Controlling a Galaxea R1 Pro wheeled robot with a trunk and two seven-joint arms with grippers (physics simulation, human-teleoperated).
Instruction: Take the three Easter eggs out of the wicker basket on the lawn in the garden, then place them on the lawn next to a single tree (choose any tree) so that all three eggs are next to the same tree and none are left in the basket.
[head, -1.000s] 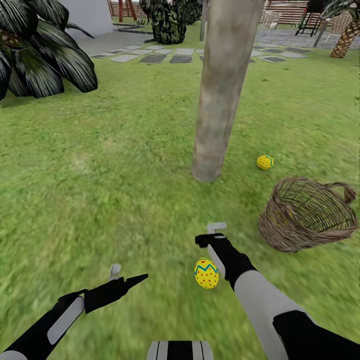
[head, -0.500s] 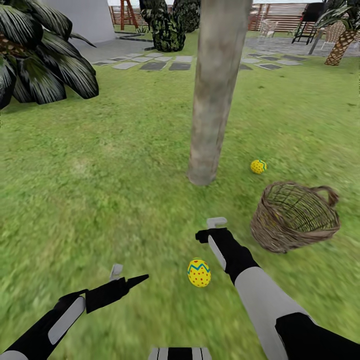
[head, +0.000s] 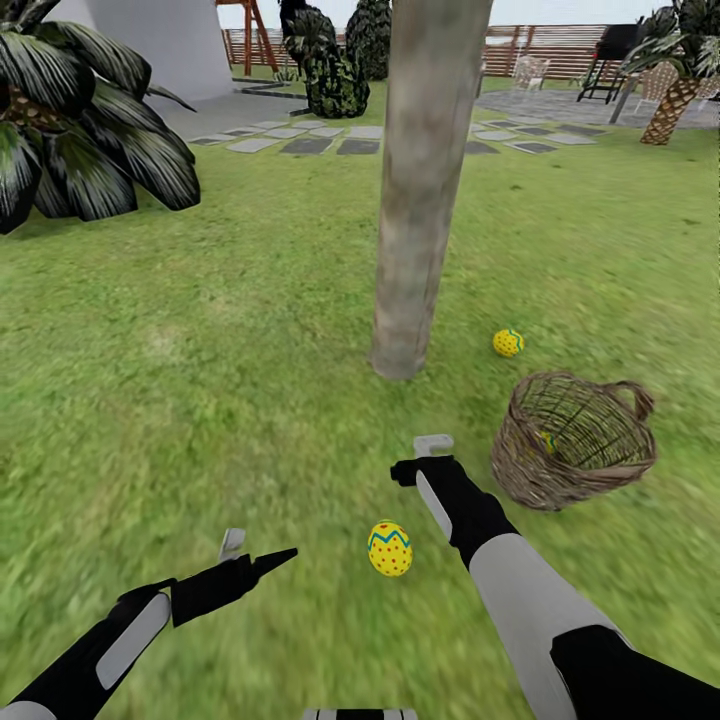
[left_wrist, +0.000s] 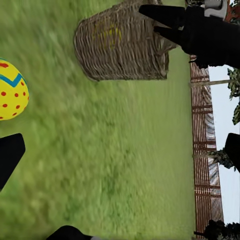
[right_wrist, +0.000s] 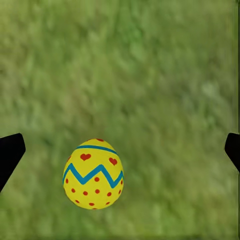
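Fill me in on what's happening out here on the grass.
A two-armed robot is moving Easter eggs from a wicker basket to a tree on the lawn. One egg lies by the trunk, another egg lies on the grass beside the right gripper, which is open and holding nothing. A bit of yellow inside the basket suggests the third egg is there. The left gripper is also empty.

a home garden: a wide lawn (head: 250, 330) of mottled grass around a bare tree (head: 425, 180) trunk, a stepping-stone path (head: 330, 140), a white house wall (head: 170, 45), a slatted wooden fence (head: 560, 45), palms (head: 680, 75), dark shrubs (head: 330, 60) and a red playset (head: 250, 25).
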